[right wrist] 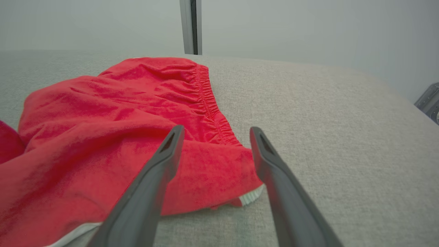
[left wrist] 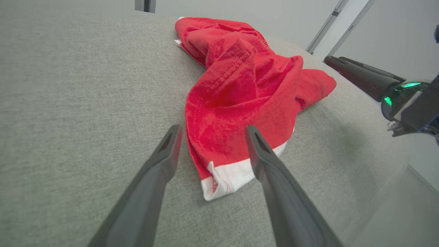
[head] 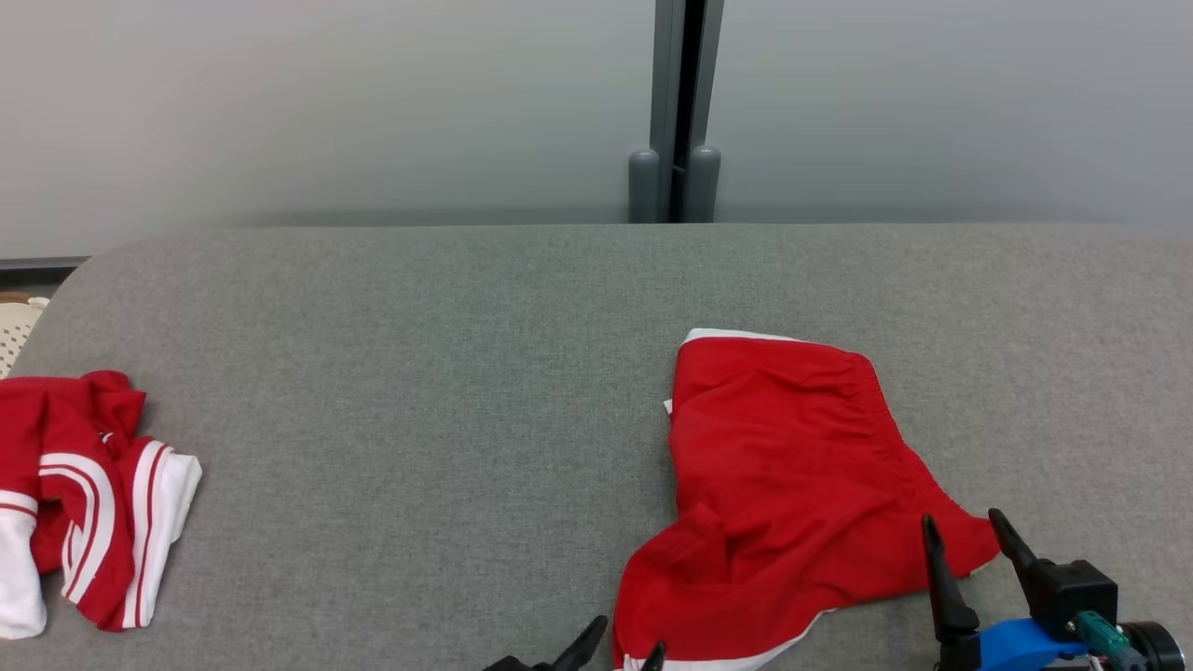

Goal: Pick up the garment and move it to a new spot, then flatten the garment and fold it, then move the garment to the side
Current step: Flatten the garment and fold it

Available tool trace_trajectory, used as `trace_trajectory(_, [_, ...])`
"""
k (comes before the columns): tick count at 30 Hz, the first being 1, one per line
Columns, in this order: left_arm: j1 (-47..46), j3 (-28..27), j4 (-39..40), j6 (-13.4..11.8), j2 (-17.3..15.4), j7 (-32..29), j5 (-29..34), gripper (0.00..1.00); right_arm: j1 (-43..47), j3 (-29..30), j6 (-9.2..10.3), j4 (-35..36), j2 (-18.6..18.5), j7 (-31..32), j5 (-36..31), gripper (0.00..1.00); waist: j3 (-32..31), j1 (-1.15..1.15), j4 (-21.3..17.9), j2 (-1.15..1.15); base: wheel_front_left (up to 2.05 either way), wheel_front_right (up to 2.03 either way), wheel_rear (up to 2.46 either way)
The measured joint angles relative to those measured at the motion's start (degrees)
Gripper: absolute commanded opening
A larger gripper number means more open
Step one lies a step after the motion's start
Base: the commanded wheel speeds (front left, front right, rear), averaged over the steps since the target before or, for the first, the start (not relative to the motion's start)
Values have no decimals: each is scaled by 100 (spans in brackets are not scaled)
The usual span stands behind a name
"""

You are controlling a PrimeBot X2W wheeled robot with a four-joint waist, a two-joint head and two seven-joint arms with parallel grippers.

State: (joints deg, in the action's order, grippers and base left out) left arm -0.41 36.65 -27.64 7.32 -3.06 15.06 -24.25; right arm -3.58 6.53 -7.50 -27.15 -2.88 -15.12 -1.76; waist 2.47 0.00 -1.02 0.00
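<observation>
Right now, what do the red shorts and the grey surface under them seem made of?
Red shorts: thin, soft fabric, matte, probably a synthetic knit; it lies in loose folds and the waistband is gathered like elastic. Grey surface: woven upholstery cloth, by its fine flecked weave; its padding cannot be judged.

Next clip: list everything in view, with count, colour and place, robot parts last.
red shorts: one, red with white trim, rumpled on the table's right half
second garment: one, red with white stripes, crumpled at the table's far left
table: one, grey fabric top, under both garments
post: one, grey, behind the table
lattice item: one, cream, past the table's left corner, unclear what
left gripper: one, dark, open, astride the shorts' white hem
right gripper: one, dark, open, at the shorts' waistband corner
</observation>
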Motion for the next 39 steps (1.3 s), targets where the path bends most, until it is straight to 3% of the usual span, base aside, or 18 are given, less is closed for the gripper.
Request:
trace_trajectory(5, [-281,691,-172,11,-207,0,-412,100,-60,74,1,43,1,0,-13,100,129,0,-69,0,0,0,0])
trace_trajectory(18, [-583,1061,-786,11,-229,2,-728,100,-22,495,1,55,1,0,-142,100,287,0,-183,0,0,0,0])
trace_trajectory(19, [-603,1102,-814,11,-231,9,-773,89,-14,515,1,55,0,0,-164,100,299,0,-184,0,0,0,0])
trace_trajectory(20, [-630,1141,-846,11,-236,20,-821,36,-10,526,1,54,0,0,-166,100,310,0,-185,0,0,0,0])
trace_trajectory(21, [-665,1166,-873,11,-246,20,-848,0,-10,532,1,54,1,0,-166,100,320,0,-185,0,0,0,0])
trace_trajectory(24, [-713,1005,-888,11,-263,15,-851,0,-10,541,1,36,1,0,-165,100,335,0,-180,0,0,0,0])
trace_trajectory(39, [-720,-891,-542,12,-163,9,-91,0,-34,124,0,-159,1,0,21,100,394,0,-67,0,0,0,0])
